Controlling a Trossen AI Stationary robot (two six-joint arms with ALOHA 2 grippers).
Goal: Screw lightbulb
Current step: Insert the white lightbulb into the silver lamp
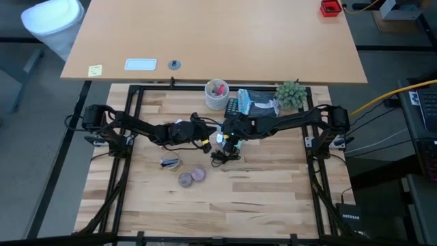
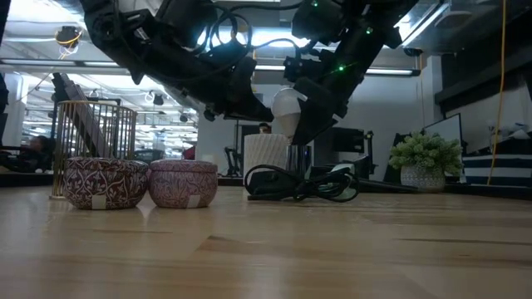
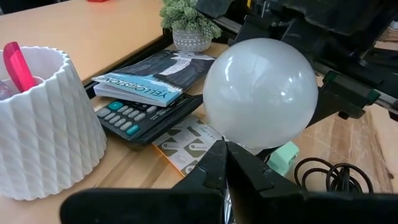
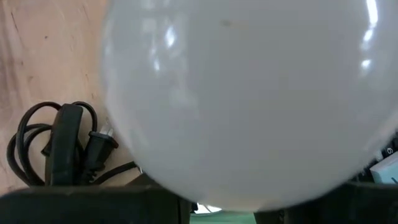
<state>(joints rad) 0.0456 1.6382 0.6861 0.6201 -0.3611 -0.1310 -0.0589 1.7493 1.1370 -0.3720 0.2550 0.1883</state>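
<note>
The lightbulb (image 3: pixel 260 93) is held above the table (image 1: pixel 273 198) at its centre, pinched in the right hand (image 2: pixel 293 116). Its screw base is hidden in every view. The left hand (image 3: pixel 225 163) is pressed together, empty, just beside the bulb. A coiled black cord (image 2: pixel 299 184) lies beneath; it ends in a black two-prong plug.
</note>
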